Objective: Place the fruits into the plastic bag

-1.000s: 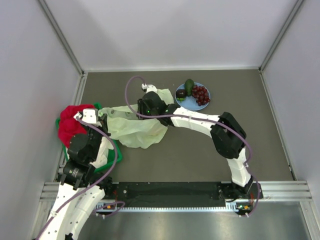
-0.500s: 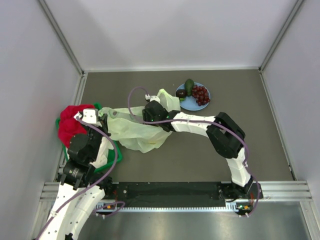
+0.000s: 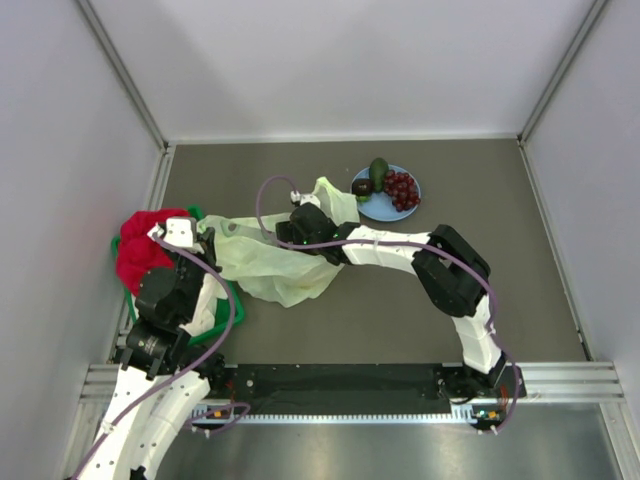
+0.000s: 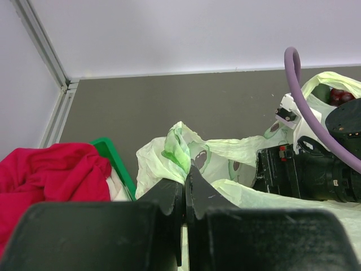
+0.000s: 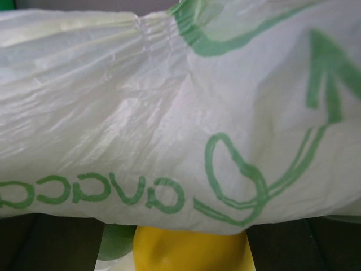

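Note:
The pale yellow-green plastic bag (image 3: 270,262) lies crumpled at centre left. My left gripper (image 4: 185,176) is shut on one bag handle (image 4: 179,148) and holds it up; in the top view it (image 3: 204,232) is at the bag's left end. My right gripper (image 3: 292,232) reaches into the bag's mouth. In its wrist view the bag wall (image 5: 169,107) fills the frame, and the orange-yellow citrus (image 5: 189,251) sits between its dark fingers (image 5: 316,243). The avocado (image 3: 378,172), grape bunch (image 3: 402,188) and small dark fruit (image 3: 362,187) lie on the blue plate (image 3: 384,210).
A red cloth (image 3: 145,250) lies heaped in a green bin (image 3: 232,300) at the left, just behind my left gripper. The purple cable (image 3: 262,200) loops over the bag. Grey walls close in the table on three sides.
My right gripper has moved down and a little nearer, deeper into the bag's mouth. The bag has shifted slightly. My left arm has not moved.

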Robot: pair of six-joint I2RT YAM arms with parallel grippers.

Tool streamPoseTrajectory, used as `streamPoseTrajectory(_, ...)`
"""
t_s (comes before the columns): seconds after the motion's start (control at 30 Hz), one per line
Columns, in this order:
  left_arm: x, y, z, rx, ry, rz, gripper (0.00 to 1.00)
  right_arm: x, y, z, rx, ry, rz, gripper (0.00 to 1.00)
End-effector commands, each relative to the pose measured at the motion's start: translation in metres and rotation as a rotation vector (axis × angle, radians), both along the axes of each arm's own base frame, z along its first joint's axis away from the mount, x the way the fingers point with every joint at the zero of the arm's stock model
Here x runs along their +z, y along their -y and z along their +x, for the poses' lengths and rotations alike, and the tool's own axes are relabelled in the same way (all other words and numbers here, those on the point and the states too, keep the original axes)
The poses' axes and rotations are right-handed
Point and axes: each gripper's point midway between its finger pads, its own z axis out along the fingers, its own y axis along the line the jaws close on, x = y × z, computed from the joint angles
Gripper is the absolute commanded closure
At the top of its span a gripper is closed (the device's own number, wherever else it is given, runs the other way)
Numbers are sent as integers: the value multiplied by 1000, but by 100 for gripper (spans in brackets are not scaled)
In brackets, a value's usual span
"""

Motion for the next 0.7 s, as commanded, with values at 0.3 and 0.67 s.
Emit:
streamPoseTrajectory(0.3,13,-4,1,19,54,-14,100,81,-18,-17,52,53,234,13)
streamPoseTrajectory(0.67,13,-2,0,8,54,-16,100,138,-6,6,17,87,394,13)
